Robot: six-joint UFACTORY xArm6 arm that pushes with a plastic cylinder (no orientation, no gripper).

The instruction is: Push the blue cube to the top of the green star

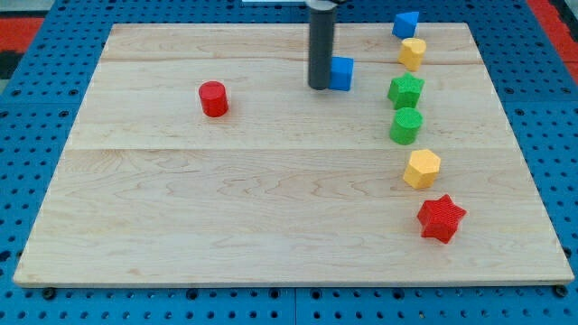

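Wooden tabletop [271, 208] with blocks mostly along the view's right; no pincer on this arm, only a dark rod with nothing to open or shut and nothing held; my tip [319, 87] resting at the left face of the blue cube [341, 73], touching it or almost, hard to tell which. Green star [406, 90] to the view's right of the cube and slightly lower; just above the star a yellow block [413, 53], rounded, shape not clear; higher again a second blue block [405, 24] near the top edge; below the star a green cylinder [406, 126], then a yellow hexagon [422, 169] and a red star [441, 218]; a red cylinder [214, 98] alone at the view's left, well apart from everything. Probably the main risk: the place above the green star already narrow, so a straight push to the right likely to drive the cube into the yellow block or into the star itself and shift them; also a push off the centre of the face likely to turn the cube and let it slip past the tip. Open room wide on the left and in the lower middle; little room between the right column and the top edge; a too strong push upward possibly sending the cube off the board.
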